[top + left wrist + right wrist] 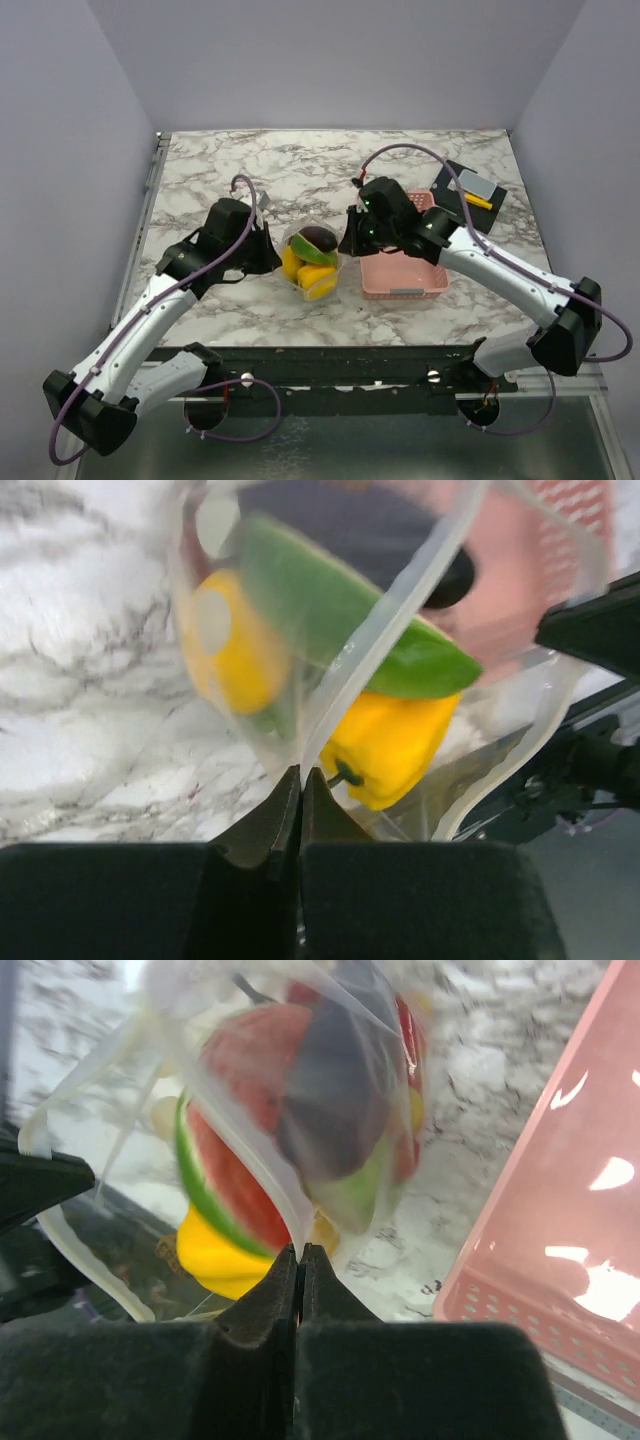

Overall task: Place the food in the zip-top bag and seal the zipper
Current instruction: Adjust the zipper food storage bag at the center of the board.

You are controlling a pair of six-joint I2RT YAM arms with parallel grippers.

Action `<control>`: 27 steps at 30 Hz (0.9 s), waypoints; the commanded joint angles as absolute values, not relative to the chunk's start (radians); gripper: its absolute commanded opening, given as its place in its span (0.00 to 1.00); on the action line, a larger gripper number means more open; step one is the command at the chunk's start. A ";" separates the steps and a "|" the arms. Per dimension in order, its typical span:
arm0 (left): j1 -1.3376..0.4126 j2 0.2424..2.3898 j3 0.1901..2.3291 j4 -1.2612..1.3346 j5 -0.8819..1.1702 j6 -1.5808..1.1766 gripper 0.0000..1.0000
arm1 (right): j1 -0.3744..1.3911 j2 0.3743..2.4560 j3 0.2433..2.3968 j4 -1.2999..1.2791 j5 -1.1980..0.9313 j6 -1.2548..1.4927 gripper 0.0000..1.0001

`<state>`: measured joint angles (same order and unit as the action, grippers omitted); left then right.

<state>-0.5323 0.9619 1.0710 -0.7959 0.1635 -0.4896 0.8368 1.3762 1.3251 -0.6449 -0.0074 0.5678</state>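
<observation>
The clear zip-top bag point(312, 262) stands between my two grippers in the middle of the marble table, with the toy food inside: a yellow pepper point(390, 745), a green piece point(340, 615), a watermelon slice point(235, 1175) and a dark purple piece point(335, 1090). My left gripper point(272, 256) is shut on the bag's left edge point(330, 700). My right gripper point(347, 240) is shut on the bag's right edge point(245, 1150). The thin zipper strip point(455, 550) runs along the bag's mouth; I cannot tell whether it is pressed closed.
A pink perforated basket point(403, 272) sits just right of the bag, under my right arm; it also shows in the right wrist view point(560, 1200). A black mat point(470, 195) with small yellow and grey items lies at the back right.
</observation>
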 commanded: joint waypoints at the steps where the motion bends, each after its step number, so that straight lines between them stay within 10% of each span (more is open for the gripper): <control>1: -0.537 0.994 0.901 -0.678 0.176 -0.527 0.00 | 0.842 1.447 1.262 -0.571 0.008 0.579 0.01; 12: -0.537 1.015 1.296 -0.803 0.204 -0.496 0.00 | 0.842 1.430 1.592 -0.708 0.019 0.500 0.01; 27: -0.537 1.006 1.108 -0.712 0.164 -0.500 0.00 | 0.842 1.450 1.418 -0.614 -0.009 0.555 0.01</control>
